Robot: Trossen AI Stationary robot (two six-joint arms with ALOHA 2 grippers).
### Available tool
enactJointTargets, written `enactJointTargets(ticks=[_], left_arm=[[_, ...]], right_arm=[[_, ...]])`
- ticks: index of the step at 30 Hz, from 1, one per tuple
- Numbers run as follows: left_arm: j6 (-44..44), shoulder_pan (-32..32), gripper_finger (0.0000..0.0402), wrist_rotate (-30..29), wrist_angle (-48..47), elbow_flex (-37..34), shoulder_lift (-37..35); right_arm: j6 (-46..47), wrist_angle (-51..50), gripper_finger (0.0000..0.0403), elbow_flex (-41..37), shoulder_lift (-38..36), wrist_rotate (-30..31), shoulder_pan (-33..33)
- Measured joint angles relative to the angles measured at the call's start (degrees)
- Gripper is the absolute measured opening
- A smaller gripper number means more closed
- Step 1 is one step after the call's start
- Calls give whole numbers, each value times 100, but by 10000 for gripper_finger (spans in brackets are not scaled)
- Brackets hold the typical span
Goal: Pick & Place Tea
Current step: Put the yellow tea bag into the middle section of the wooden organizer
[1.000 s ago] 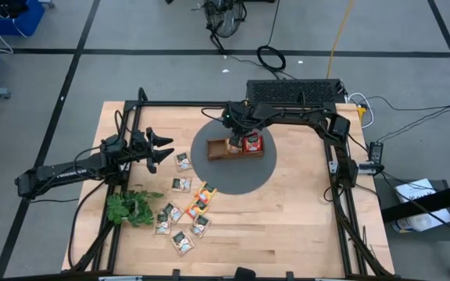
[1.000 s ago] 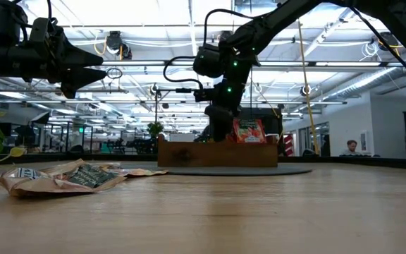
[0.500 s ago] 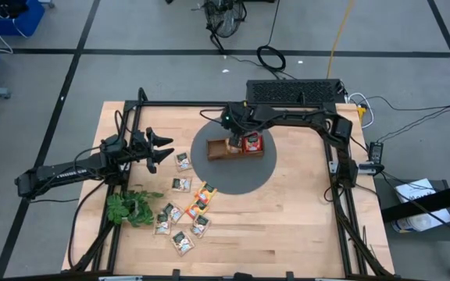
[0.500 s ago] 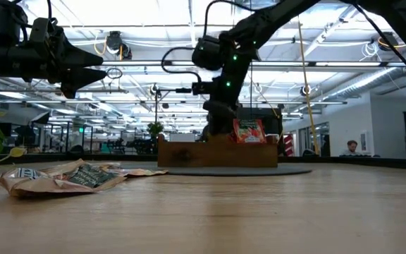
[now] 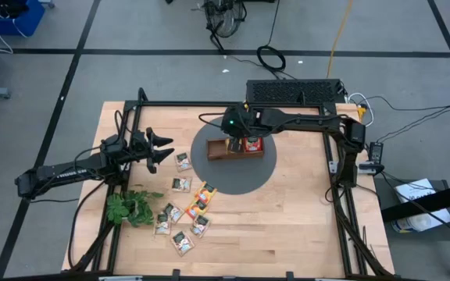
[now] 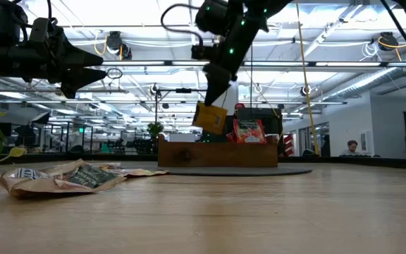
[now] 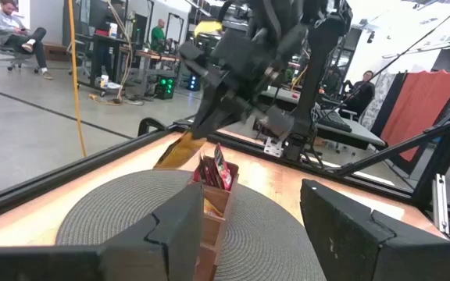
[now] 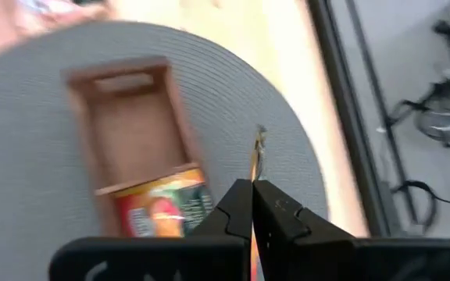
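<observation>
With the orange-yellow sachet (image 6: 209,118) pinched edge-on in the right gripper (image 6: 214,101)'s closed jaws at centre frame, it is best lowered squarely into the wooden tray (image 6: 217,153)'s empty compartment before release.

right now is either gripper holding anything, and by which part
The right gripper pinches an orange-yellow tea sachet by its top edge, above the wooden tray. The left gripper is open, holding nothing.

Grey floor (image 5: 170,70) is spreading around the table, crossed by dark lines — a yellow cable (image 5: 341,31) is trailing over it. Long ceiling lights (image 6: 344,42) are glowing overhead, and a person (image 7: 10,27) is sitting far off — beside desks.
</observation>
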Motion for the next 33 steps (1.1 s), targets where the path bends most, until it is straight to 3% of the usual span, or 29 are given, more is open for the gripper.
enactJointTargets(ticks=[9,14,20,28,33], left_arm=[[0,2,214,-2,1,-1,-2],[0,2,214,-2,-2,0,0],[0,1,214,0,-3,0,0],[0,0,214,0,-4,0,0],[0,0,214,-1,-2,-1,-2]], right_arm=[[663,9,0,-55,-111,-1189,260],[991,511,0,-526,-177,-1254,274],[1233,2329,0,-1856,-626,-1243,237],[1664,4562,0,-3830,-1807,-1074,88],[1952,6273,0,-4891,-1959,-1097,40]])
